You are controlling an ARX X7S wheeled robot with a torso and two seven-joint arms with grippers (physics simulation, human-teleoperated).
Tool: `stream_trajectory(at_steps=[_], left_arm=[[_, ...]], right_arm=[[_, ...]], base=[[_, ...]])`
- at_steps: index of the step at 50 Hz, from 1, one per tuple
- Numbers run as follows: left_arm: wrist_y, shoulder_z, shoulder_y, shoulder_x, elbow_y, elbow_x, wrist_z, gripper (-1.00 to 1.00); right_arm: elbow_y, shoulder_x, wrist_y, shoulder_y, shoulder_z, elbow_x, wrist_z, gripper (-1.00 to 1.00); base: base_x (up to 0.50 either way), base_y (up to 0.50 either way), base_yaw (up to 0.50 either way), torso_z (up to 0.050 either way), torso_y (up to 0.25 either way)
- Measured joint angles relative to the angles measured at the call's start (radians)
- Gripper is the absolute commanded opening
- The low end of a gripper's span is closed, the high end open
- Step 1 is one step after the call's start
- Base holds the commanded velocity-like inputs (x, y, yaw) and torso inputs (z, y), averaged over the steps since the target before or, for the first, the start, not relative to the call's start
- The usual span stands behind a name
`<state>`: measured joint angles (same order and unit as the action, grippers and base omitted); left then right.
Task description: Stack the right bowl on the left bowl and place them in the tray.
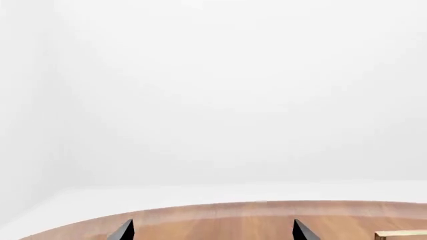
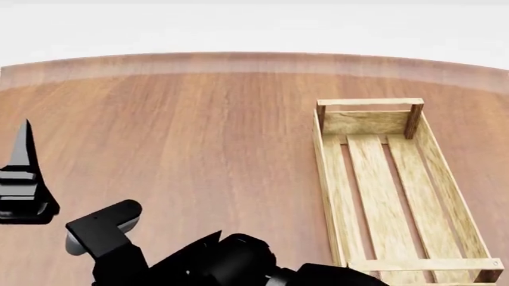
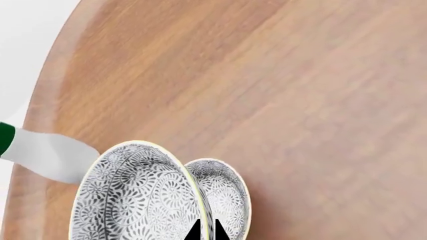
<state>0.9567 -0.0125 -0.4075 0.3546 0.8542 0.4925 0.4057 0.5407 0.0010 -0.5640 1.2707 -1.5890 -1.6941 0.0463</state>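
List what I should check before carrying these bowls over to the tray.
1. Tray empty: ok, only bare slats show.
2. Grip: right fingers straddle the nearer bowl's rim: ok.
3. Bowls stacked: second bowl sits right behind the first; whether it is nested, cannot tell.
4. Left fingers open, holding nothing: ok.
5. White, green-ended object beside the bowls: whether it touches them, cannot tell.
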Motion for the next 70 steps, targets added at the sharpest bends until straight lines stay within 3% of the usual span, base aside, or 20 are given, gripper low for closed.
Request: stream_trajectory(at_steps=[32, 33, 54, 70], left_arm=[[-0.031, 0.011, 0.023, 0.024, 0.001, 0.013, -0.013, 1.00], [-0.035, 0.009, 0.025, 0.023, 0.000, 0.015, -0.015, 1.00], [-0.079, 0.009, 0.046, 0.025, -0.013, 0.022, -0.027, 1.00], [-0.090, 0.011, 0.052, 0.025, -0.022, 0.030, -0.026, 1.00]], right_arm=[[-0.047, 0.001, 0.067, 0.005, 0.003, 0.071, 0.023, -1.00], [-0.045, 0.001, 0.068, 0.005, 0.002, 0.069, 0.024, 1.00], [-0.028, -0.001, 0.076, 0.001, 0.013, 0.041, 0.012, 1.00], [0.030, -0.001, -0.034, 0.007, 0.008, -0.051, 0.018, 1.00]], base=[[0.00, 0.00, 0.00, 0.000, -0.238], [0.00, 0.00, 0.00, 0.000, 0.000], [0.00, 0.00, 0.00, 0.000, 0.000], [0.00, 0.00, 0.00, 0.000, 0.000]])
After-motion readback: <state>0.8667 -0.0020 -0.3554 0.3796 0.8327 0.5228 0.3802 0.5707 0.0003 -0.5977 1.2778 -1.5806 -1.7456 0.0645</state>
